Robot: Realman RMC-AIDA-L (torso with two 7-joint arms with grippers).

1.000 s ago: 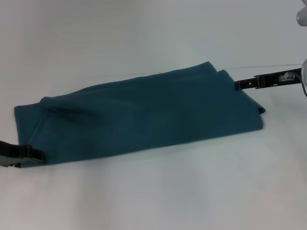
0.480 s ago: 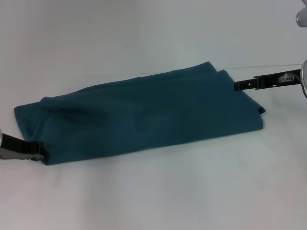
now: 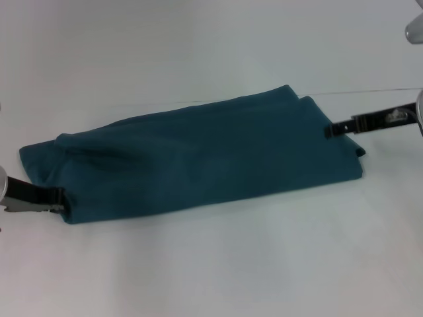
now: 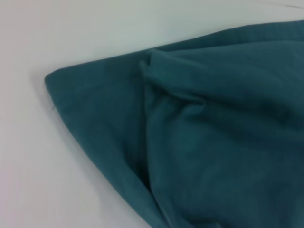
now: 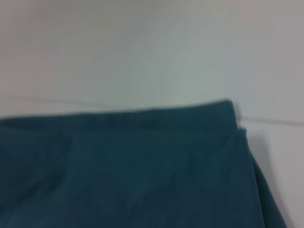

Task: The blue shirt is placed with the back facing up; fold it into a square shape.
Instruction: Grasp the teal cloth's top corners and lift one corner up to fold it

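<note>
Pale, plain tabletop (image 3: 218, 264), one faint seam line running across the far side. Blue shirt (image 3: 198, 158) lies mid-surface, already folded into a long narrow band w/ stacked layers, running left-near to right-far.

Left gripper (image 3: 61, 200) sits at the band's near-left corner, tips touching the cloth edge. Right gripper (image 3: 328, 130) sits at the far-right end, tips above the cloth near the edge. Jaws: left nearly shut, pinching the cloth edge, right holding nothing, cannot tell how far open; wrist views show fabric only, no fingers.

Handling, judged: soft knit, light, limp, no stiffness; layers likely to slide apart and sag if lifted from one point. Best hold approx. at end corners, pinching all layers together, then carry one end over the other to get the square.
</note>
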